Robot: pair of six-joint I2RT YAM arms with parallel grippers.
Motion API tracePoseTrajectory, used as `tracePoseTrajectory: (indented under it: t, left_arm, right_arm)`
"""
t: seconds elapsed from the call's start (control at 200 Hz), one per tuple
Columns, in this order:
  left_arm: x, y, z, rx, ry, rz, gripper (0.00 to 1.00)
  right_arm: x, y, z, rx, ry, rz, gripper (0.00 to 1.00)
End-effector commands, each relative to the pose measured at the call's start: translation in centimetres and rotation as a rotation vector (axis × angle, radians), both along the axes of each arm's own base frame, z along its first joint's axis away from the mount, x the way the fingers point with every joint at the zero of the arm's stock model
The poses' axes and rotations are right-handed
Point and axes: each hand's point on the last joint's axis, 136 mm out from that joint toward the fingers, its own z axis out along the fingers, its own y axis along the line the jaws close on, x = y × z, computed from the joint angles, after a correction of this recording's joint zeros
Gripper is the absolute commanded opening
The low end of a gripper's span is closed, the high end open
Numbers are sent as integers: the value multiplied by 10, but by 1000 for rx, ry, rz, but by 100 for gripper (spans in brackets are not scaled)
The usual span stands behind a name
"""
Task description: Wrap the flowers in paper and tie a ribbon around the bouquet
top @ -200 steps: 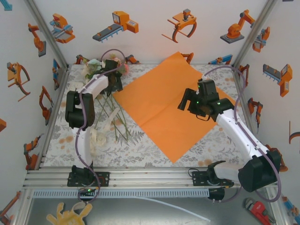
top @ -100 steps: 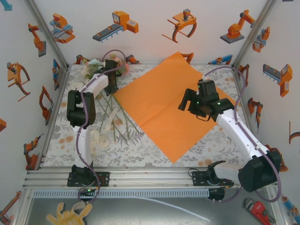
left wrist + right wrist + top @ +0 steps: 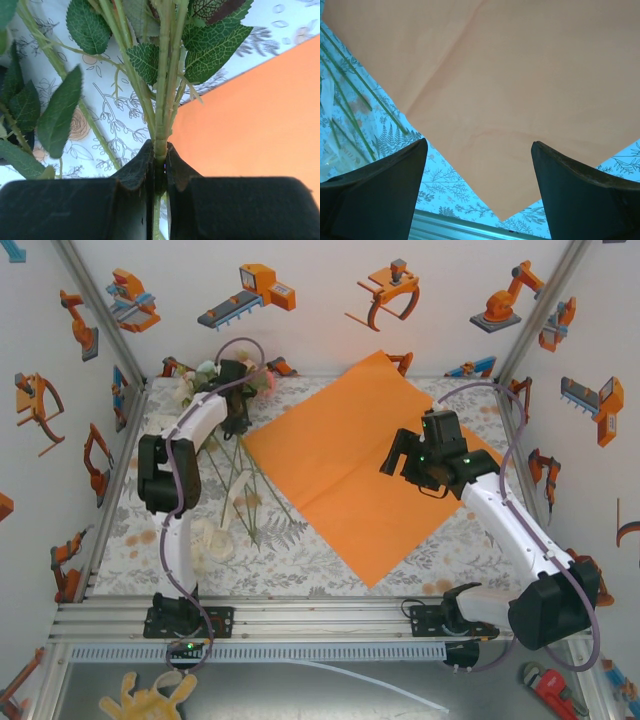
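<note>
Pinching stems of the flowers (image 3: 161,120), left tool (image 3: 160,162) beside the paper (image 3: 260,120); right tool (image 3: 479,145) spread above it.

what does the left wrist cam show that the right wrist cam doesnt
Left wrist: the left gripper shut on the flowers at their stems, with green leaves close up. Right wrist: the right gripper open above the paper, its pointed corner in view, and the table's metal rail. Both: orange paper, thin green stems and the floral tablecloth.
</note>
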Motion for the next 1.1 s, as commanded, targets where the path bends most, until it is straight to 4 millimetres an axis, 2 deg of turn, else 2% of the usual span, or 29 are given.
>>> tracePoseTrajectory:
  t: [0.0, 0.19, 0.345, 0.42, 0.536, 0.641, 0.691, 0.761, 0.926, 1.096]
  left_arm:
    - [1, -8, 95, -98, -197, -22, 0]
    - [-18, -9, 158, -147, -329, -16, 0]
    - [-40, -22, 211, -242, -422, -27, 0]
    - [-54, -35, 240, -303, -506, -41, 0]
    - [-79, -69, 292, -399, -715, -131, 0]
    - [-94, -103, 315, -469, -770, -209, 0]
    - [-98, -122, 315, -487, -759, -236, 0]
    - [-96, -152, 304, -520, -714, -265, 0]
    - [-82, -224, 248, -535, -574, -261, 0]
    - [-53, -271, 193, -631, -467, -134, 0]
  right_arm:
    - [-3, 1, 6, 19, -20, -11, 76]
    - [-4, 0, 10, 29, -30, -20, 76]
    - [-3, 0, 19, 41, -53, -29, 76]
    - [-3, -1, 22, 49, -63, -36, 77]
    - [-4, -2, 24, 51, -67, -38, 76]
    - [-8, -4, 29, 47, -73, -40, 76]
    - [-10, -9, 34, 35, -78, -60, 76]
    - [-14, -18, 39, 21, -88, -96, 77]
    - [-31, -44, 48, 2, -61, -174, 78]
    - [-48, -57, 44, 15, -28, -179, 78]
